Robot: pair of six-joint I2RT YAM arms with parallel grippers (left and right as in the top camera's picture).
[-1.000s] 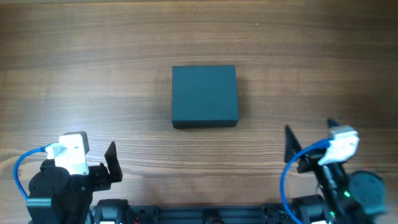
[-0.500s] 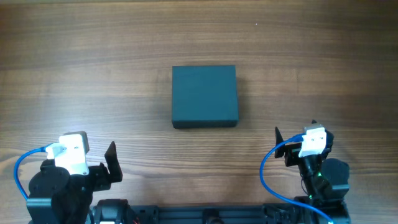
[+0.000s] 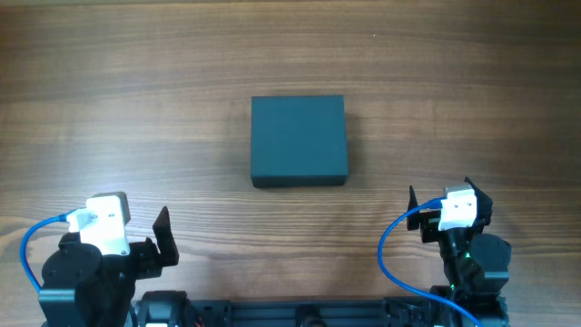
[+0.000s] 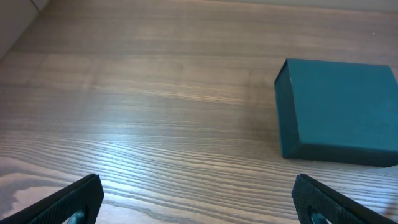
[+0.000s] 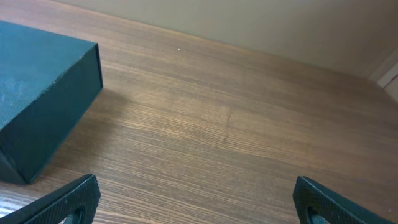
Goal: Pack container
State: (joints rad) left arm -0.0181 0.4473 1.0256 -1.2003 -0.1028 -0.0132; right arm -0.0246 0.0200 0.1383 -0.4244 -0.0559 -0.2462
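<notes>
Overhead: container (image 3: pixel 299 141) sits flat on the table (image 3: pixel 136 100), about mid-table and well apart from both arms. Lid is down and flush, so I can't tell what's inside. It's dark teal-green, roughly square, with a plain matte top and no markings I can make out. Its front wall shows as a thin darker strip along the near edge. Left tool (image 3: pixel 136 238) is at the near-left edge of the table and right tool (image 3: pixel 442 195) at the near-right. Both are clear of the container, each with a blue cable (image 3: pixel 395 250) looping off its wrist.

Left wrist: container sits right of centre and further out on the table, cut off by the right frame edge. Top face and two side walls are visible, with sharp corners and a uniform colour. The lid seam isn't distinguishable here. Left tool is released: fingertips (image 4: pixel 87 190) are spread to the bottom corners, with only bare wood grain between them.

Right wrist: container is at far left, partly out of frame, with one corner pointing into view. Side wall reads darker than the top, which has faint scuffing. Right tool is also released: fingertips (image 5: pixel 311 190) are wide apart at the bottom corners, touching nothing.
</notes>
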